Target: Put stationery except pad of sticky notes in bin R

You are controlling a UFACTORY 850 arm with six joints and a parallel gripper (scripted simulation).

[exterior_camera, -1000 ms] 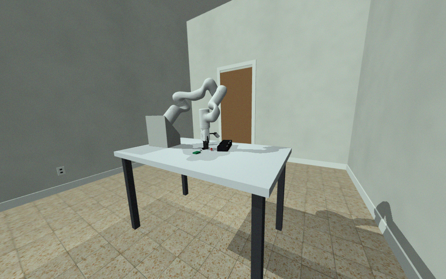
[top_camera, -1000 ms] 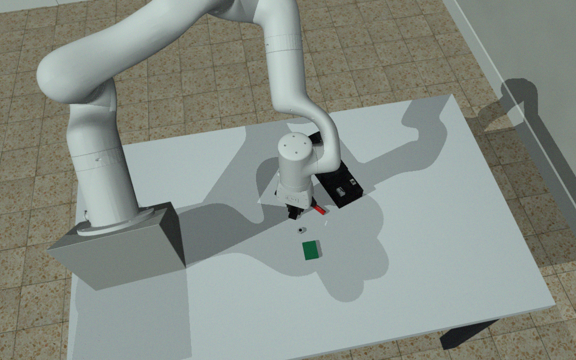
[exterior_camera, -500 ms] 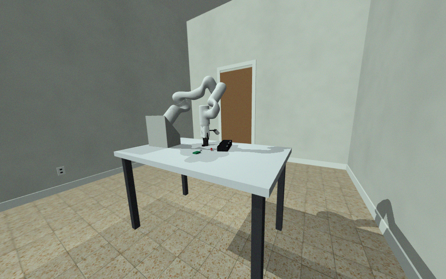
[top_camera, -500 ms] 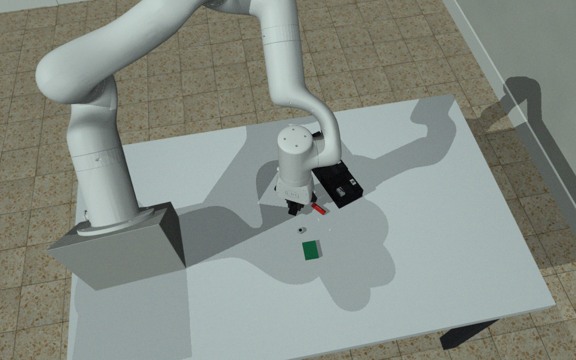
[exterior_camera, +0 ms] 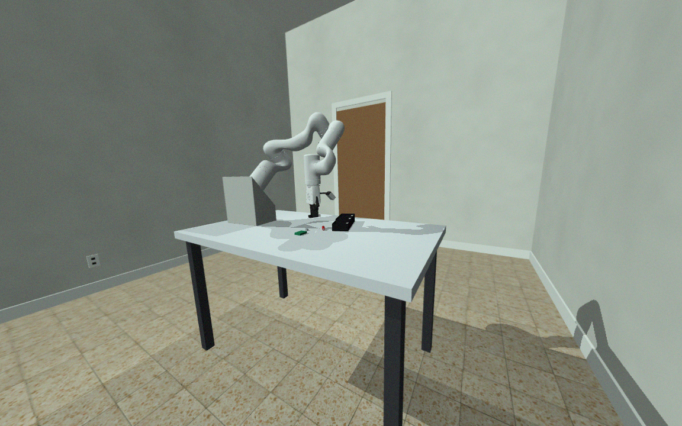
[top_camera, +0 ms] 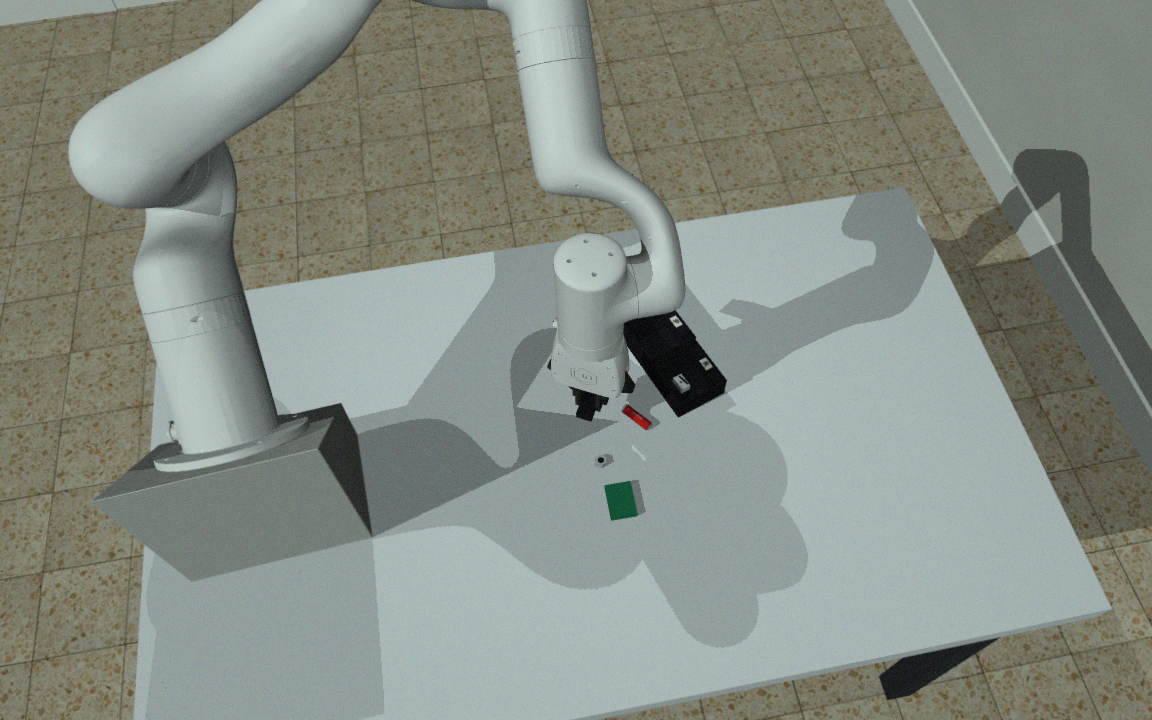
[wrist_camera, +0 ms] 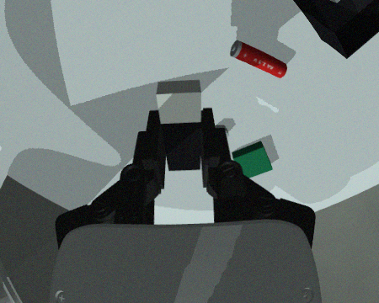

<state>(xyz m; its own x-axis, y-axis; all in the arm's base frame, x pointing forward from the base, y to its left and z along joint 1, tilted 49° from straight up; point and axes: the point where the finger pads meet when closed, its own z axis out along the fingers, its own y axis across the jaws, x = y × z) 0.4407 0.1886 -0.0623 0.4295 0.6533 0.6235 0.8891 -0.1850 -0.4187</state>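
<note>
My gripper (top_camera: 588, 410) (exterior_camera: 313, 214) (wrist_camera: 182, 125) is shut on a small dark block with a pale grey end (wrist_camera: 182, 154) and holds it a little above the table, left of the black bins (top_camera: 693, 380) (exterior_camera: 343, 222) (wrist_camera: 347, 29). A small grey boxy item (top_camera: 680, 383) lies inside the near bin. A green pad of sticky notes (top_camera: 622, 499) (exterior_camera: 299, 232) (wrist_camera: 253, 160) lies flat on the table nearer the front.
A red battery (top_camera: 636, 417) (wrist_camera: 258, 60) lies on the table (top_camera: 875, 501) between my gripper and the bins. A small grey item (top_camera: 601, 461) and a thin white sliver (top_camera: 639, 453) (wrist_camera: 267, 104) lie between the battery and the pad. The arm's grey base block (top_camera: 231, 501) stands at the left.
</note>
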